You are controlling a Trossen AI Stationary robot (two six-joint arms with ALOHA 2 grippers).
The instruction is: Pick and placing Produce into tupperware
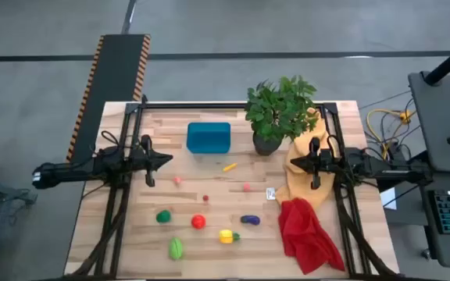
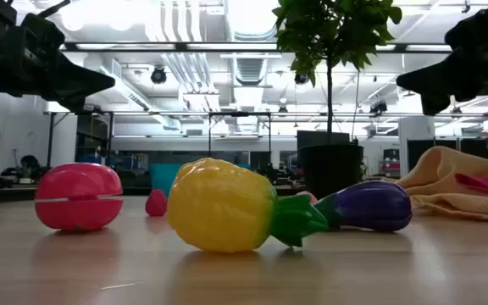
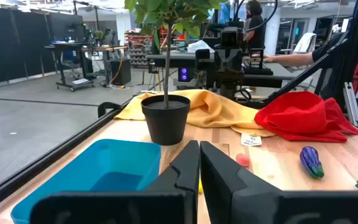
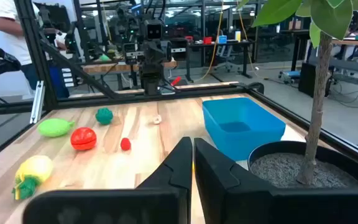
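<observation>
The teal tupperware [image 1: 208, 137] stands empty at the table's far middle, next to the potted plant [image 1: 280, 113]. Produce lies scattered on the wood nearer the front: a green round piece [image 1: 163, 217], a red one [image 1: 198, 222], a yellow one [image 1: 226, 236], a purple eggplant [image 1: 250, 220], a light green piece [image 1: 176, 248], plus small pink, red and yellow bits. My left gripper [image 1: 166, 160] hovers shut to the tupperware's left. My right gripper [image 1: 294, 162] hovers shut over the yellow cloth's edge, right of the plant. Neither holds anything.
A yellow cloth [image 1: 299, 168] and a red cloth [image 1: 307, 234] lie along the table's right side, with a small white tag [image 1: 271, 193] beside them. Black frame rails run down both sides. People and desks stand in the room beyond.
</observation>
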